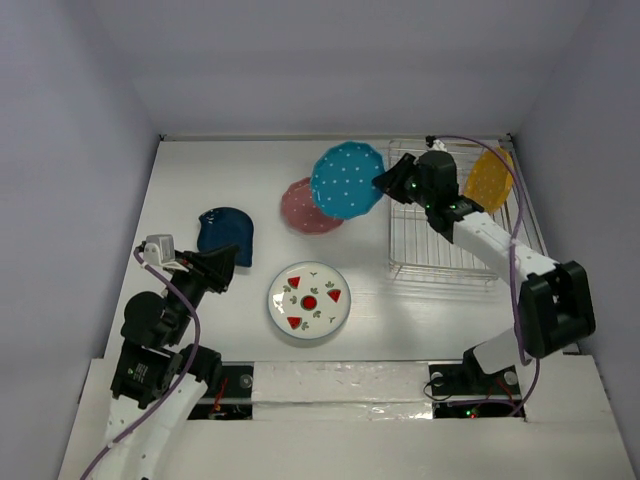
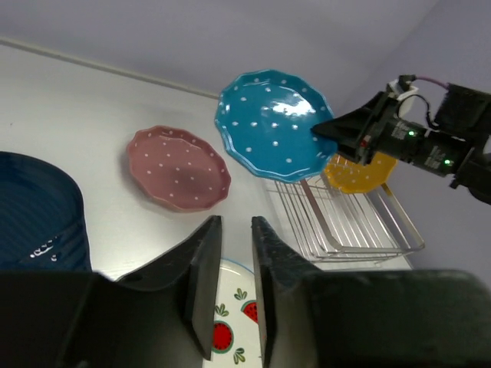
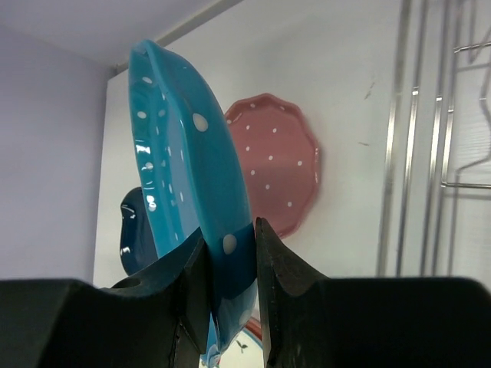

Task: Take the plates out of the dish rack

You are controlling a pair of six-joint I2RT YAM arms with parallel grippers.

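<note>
My right gripper is shut on the rim of the teal dotted plate and holds it tilted in the air, left of the dish rack. The plate also shows in the left wrist view. The orange-yellow dotted plate stands in the rack's far right end. The pink dotted plate, the dark blue plate and the white plate with red fruit lie on the table. My left gripper is empty, its jaws a narrow gap apart, left of the fruit plate.
The rack sits at the table's right, close to the right wall. The teal plate hangs partly over the pink plate. Pale lavender walls close the table at the back and on both sides. The right arm reaches across above the rack.
</note>
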